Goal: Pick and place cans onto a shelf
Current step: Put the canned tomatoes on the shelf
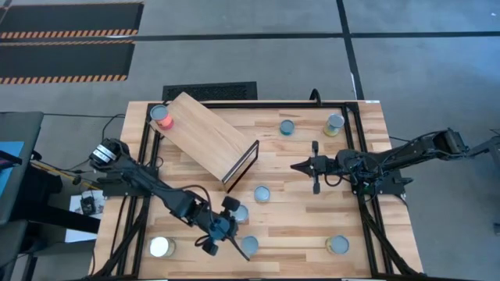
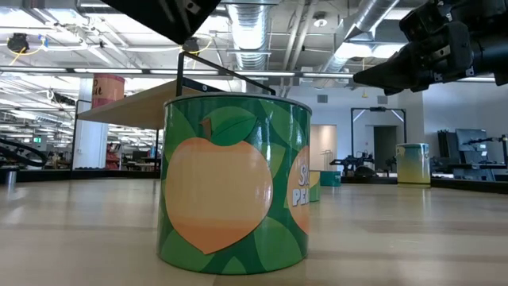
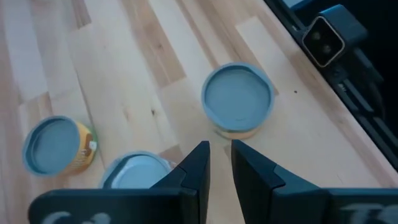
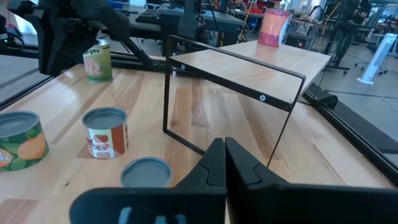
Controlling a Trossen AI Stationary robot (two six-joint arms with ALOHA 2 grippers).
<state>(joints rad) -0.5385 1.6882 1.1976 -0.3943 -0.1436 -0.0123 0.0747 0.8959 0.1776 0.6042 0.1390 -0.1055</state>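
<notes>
The shelf [image 1: 209, 139] lies slantwise at the table's far left, its dark-framed end [image 4: 230, 93] toward the middle. A red can [image 1: 162, 117] stands on its far end. Several cans stand on the tabletop, among them a green peach can [image 2: 234, 183] at the near edge. My left gripper [image 1: 234, 238] hovers near the near edge, its fingers [image 3: 193, 165] a narrow gap apart and empty, with a grey-lidded can [image 3: 238, 99] just ahead and another [image 3: 134, 173] beside it. My right gripper [image 1: 301, 165] is shut and empty, right of the middle, pointing at the shelf.
Loose cans stand at the far right [image 1: 334, 123] [image 1: 287, 127], in the middle [image 1: 262, 193] and along the near edge [image 1: 337, 245], with a white-lidded one [image 1: 161, 247] at the near left. A small camera [image 3: 326, 37] sits on the black frame at the near edge.
</notes>
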